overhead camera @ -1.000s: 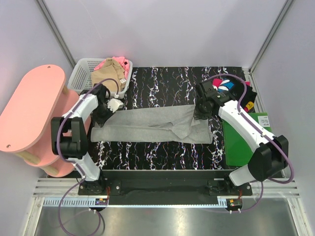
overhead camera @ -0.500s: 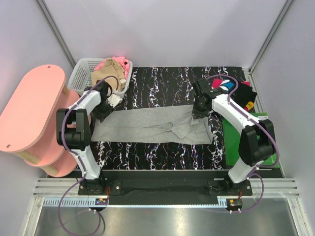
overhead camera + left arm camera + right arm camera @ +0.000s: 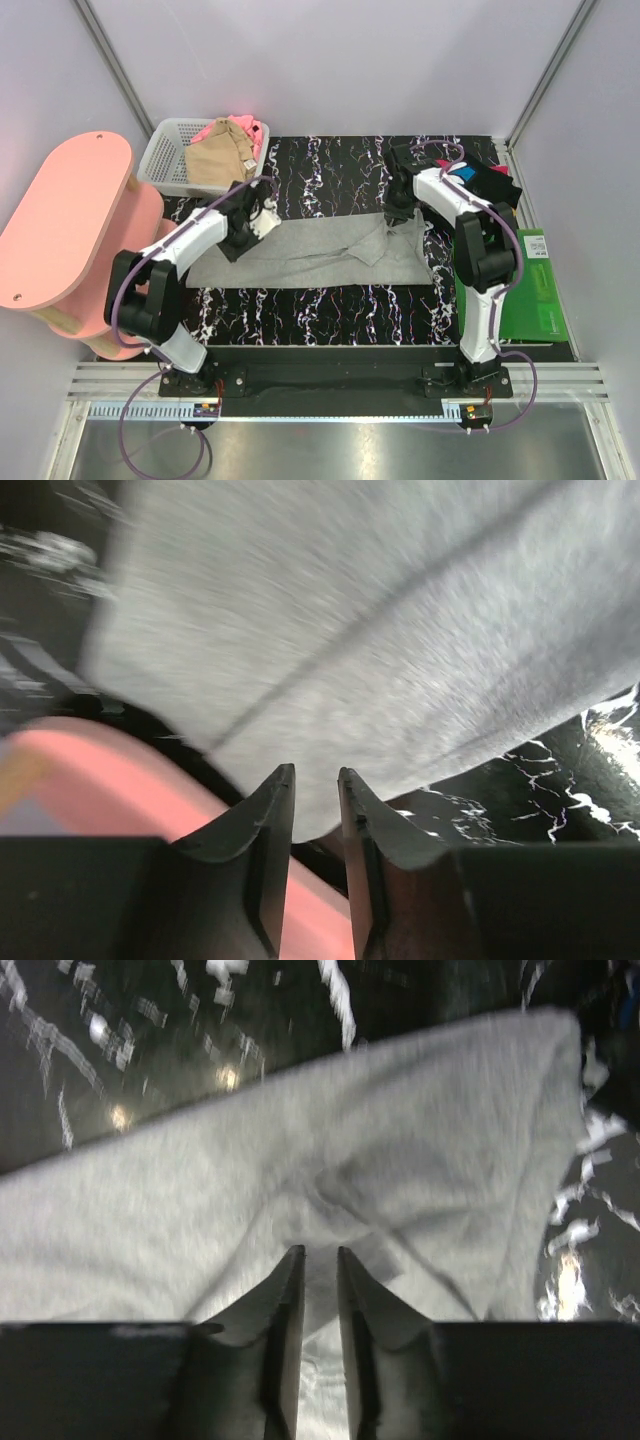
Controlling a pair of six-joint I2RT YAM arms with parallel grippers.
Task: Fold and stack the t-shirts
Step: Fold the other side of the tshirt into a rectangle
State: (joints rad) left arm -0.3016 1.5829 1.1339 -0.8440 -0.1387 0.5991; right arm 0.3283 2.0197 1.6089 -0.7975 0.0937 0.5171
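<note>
The light-grey t-shirt (image 3: pixel 310 255) lies folded in a long strip across the black marbled table (image 3: pixel 320 170). My left gripper (image 3: pixel 238 240) is at its far left edge, its jaws part open above the cloth, as the left wrist view (image 3: pixel 315 770) shows. My right gripper (image 3: pixel 398 212) is at the far right corner, its jaws opening just above the grey cloth (image 3: pixel 200 1210) in the right wrist view (image 3: pixel 320 1250). The tan t-shirt (image 3: pixel 215 158) and the pink t-shirt (image 3: pixel 235 128) sit in the basket. The black printed t-shirt (image 3: pixel 470 175) lies at the back right.
The white lattice basket (image 3: pixel 165 150) stands at the back left. A pink oval side table (image 3: pixel 70 220) stands left of the table. A flat green board (image 3: pixel 530 290) lies along the right edge.
My left gripper has moved right and inward over the shirt's left end. My right gripper has come down over the shirt's right corner.
</note>
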